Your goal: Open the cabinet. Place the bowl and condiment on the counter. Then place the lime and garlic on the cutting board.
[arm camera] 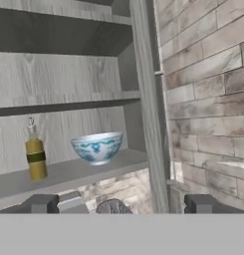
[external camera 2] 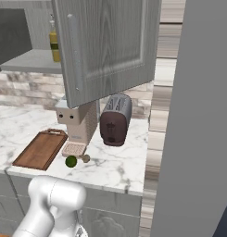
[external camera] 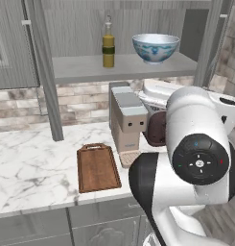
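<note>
**Cabinet open; shelf items not yet moved**

Cabinet (external camera: 123, 67): doors swung wide, shelf exposed. Door step looks done.

Bowl (external camera: 155, 47): upright on the shelf, right half. Condiment (external camera: 108, 45): upright on same shelf, left of bowl, a clear gap between them. Both sit near the shelf's front edge, so reachable from the front w/o clearing anything first.

Gripper (arm camera: 118, 204): jaws spread wide, nothing between them; fingertips (arm camera: 41, 203) at bottom of hand view. Hand is aimed at the shelf from slightly above, bowl roughly ahead, well apart from it. Judgement: wide setting suits the bowl rim, likely first pick.

Counter (external camera: 28, 168): cutting board (external camera: 97, 167) lies flat near the front edge, loop handle toward the wall, top bare. Coffee machine (external camera: 126, 120) stands just right of board, toaster (external camera 2: 115, 119) further right.

Lime (external camera 2: 71, 161) and garlic (external camera 2: 85, 159): on counter, side by side in front of the coffee machine's tray, just right of the board, not on it.

Risk: open right door (external camera 2: 105, 46) overhangs the toaster area; the descent path w/ bowl should stay clear of it.
</note>
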Motion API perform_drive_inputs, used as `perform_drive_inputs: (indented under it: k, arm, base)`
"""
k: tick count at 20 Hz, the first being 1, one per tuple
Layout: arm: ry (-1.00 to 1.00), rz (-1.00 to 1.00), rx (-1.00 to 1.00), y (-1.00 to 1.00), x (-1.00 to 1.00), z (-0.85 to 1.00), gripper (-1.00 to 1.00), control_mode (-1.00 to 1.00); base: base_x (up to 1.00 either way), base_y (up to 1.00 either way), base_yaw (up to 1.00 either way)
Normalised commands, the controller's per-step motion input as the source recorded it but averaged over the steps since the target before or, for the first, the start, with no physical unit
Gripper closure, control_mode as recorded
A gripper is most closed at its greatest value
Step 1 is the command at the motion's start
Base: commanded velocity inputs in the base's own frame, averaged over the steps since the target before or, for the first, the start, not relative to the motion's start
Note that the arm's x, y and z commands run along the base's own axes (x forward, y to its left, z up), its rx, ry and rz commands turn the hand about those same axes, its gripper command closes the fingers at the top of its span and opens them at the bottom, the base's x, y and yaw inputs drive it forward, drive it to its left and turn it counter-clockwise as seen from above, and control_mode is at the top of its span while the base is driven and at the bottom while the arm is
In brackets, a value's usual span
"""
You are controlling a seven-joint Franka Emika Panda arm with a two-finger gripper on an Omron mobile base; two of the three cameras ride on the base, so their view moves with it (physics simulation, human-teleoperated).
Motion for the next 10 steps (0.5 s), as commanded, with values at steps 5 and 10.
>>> perform_drive_inputs:
  k: [5,10]
  arm:
    - [0.0,-0.1,0.02,0.0,0.01,0.0,-1.0,-1.0]
    - [0.0,-0.01,0.03,-0.06,0.14,0.0,-1.0,-1.0]
  base:
    - [0.0,0.0,0.0]
    - [0.0,0.0,0.0]
